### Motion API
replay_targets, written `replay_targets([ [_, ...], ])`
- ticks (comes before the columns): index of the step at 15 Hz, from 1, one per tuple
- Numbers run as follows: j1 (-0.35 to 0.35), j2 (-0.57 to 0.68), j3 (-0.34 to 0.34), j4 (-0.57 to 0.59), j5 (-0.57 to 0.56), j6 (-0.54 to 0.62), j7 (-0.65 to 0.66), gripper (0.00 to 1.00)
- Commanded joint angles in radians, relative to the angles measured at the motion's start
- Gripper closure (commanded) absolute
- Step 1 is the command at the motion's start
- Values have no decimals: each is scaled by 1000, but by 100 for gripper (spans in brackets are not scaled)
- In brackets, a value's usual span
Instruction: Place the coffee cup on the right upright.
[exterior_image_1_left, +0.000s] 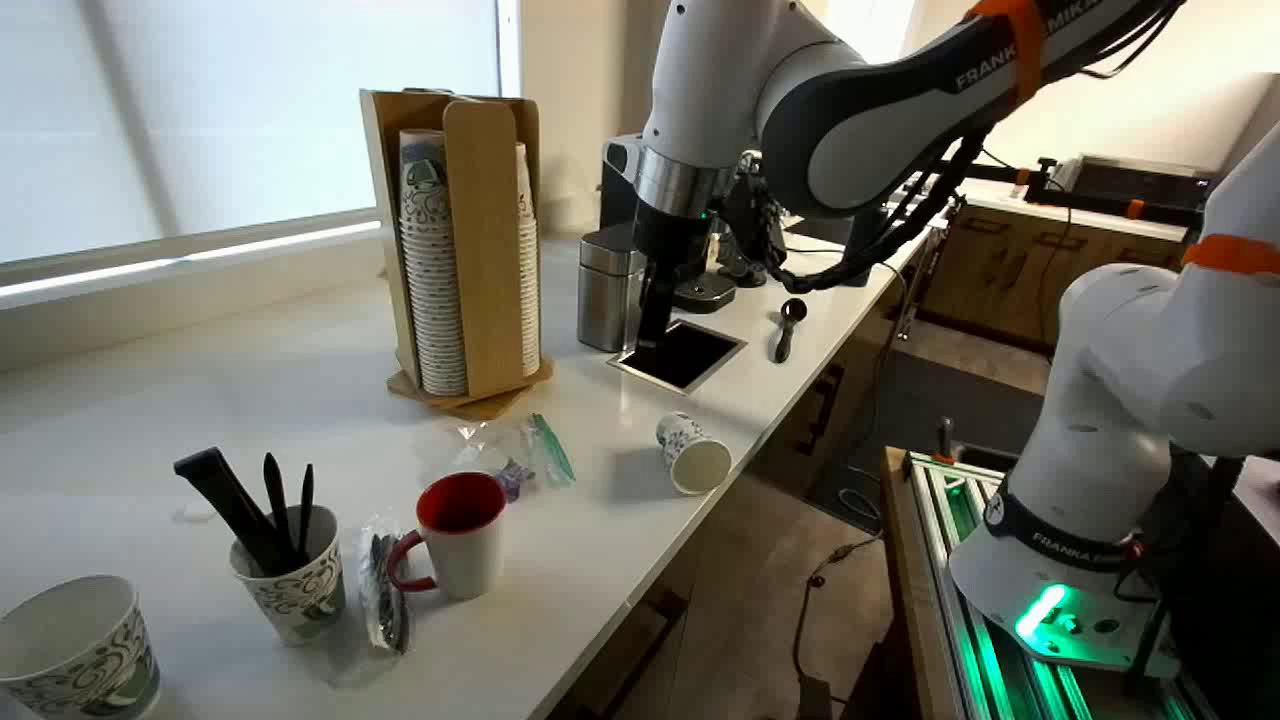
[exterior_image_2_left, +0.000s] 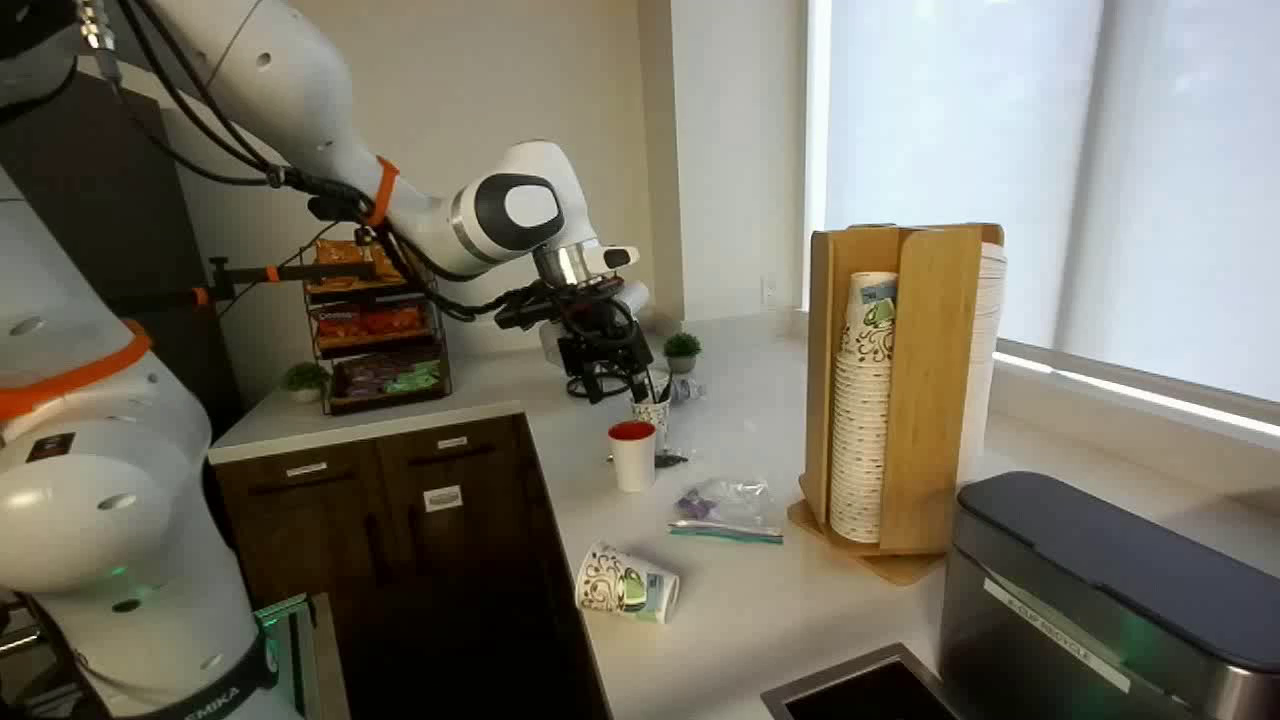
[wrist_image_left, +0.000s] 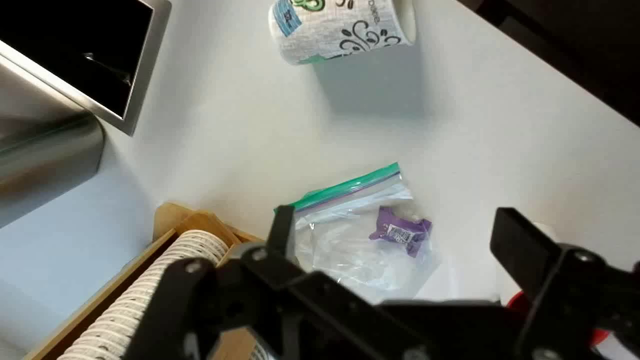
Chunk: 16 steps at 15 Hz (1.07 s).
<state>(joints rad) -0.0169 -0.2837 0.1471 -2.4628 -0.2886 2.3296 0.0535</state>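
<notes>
Cup (wrist_image_left: 340, 30) lies on its side on counter (wrist_image_left: 245, 135), near the edge; in wrist view we note it beyond the gripper (wrist_image_left: 395, 227), clear of the jaws, which stand spread.

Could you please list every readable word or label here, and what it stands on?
"FRANKA EMIKA": robot base.
"FRANK" and "MIKA": robot arm, an orange band between.
"-CUP RECYCLE", first letter blurred: metal bin's label.
"Doritos", faint: red snack bag.
Too small or blurred to read: cabinet labels; print on the tipped cup and purple wrapper.
</notes>
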Motion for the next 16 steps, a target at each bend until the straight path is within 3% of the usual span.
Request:
replay_targets([
  [1, 18, 1, -17, 2, -5, -4, 4, 0],
  [9, 18, 1, -17, 2, -5, -4, 4, 0],
  [16, 30, -5, 93, -78, -211, -31, 181, 0],
])
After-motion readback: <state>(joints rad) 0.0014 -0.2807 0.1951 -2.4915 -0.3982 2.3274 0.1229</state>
